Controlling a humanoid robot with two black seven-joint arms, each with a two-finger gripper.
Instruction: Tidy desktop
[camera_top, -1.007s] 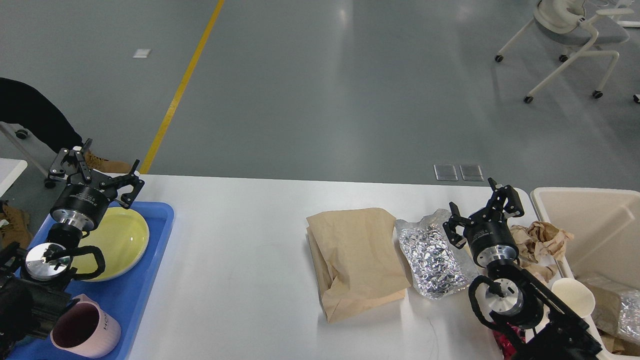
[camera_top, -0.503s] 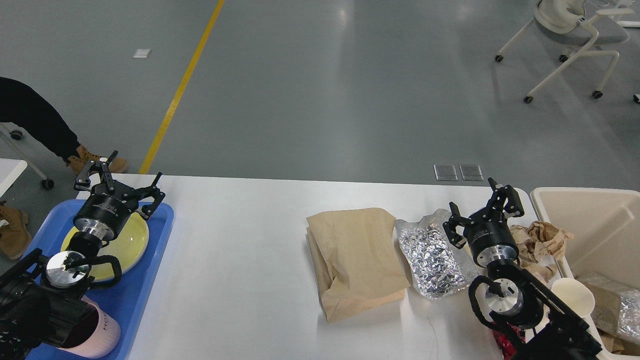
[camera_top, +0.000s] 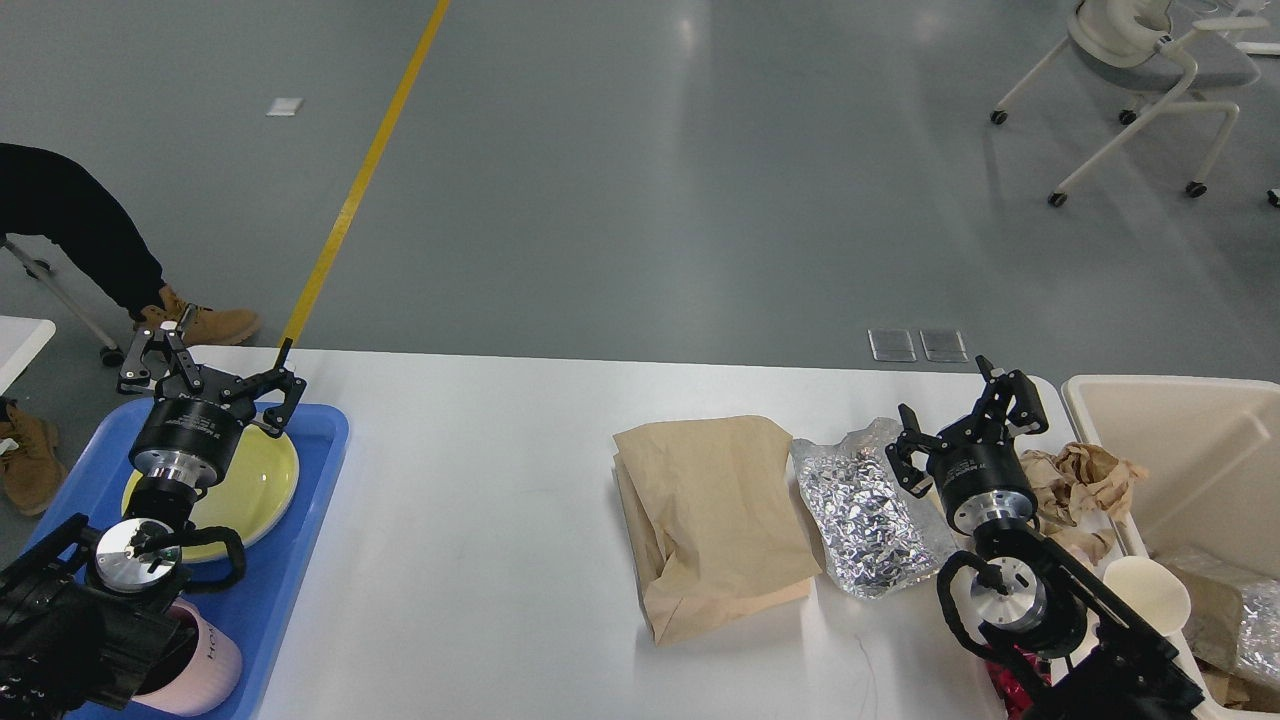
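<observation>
The left gripper (camera_top: 205, 365) hangs spread and empty over the blue tray (camera_top: 310, 480) at the far left of the desktop (camera_top: 480, 500), well apart from the litter. The brown paper bag (camera_top: 715, 520) lies long axis front to back, the foil pouch (camera_top: 870, 515) touching its right side. The right gripper (camera_top: 965, 425), fingers spread, sits just right of the pouch, clearly nearer, with the bin (camera_top: 1180, 400) beyond.
</observation>
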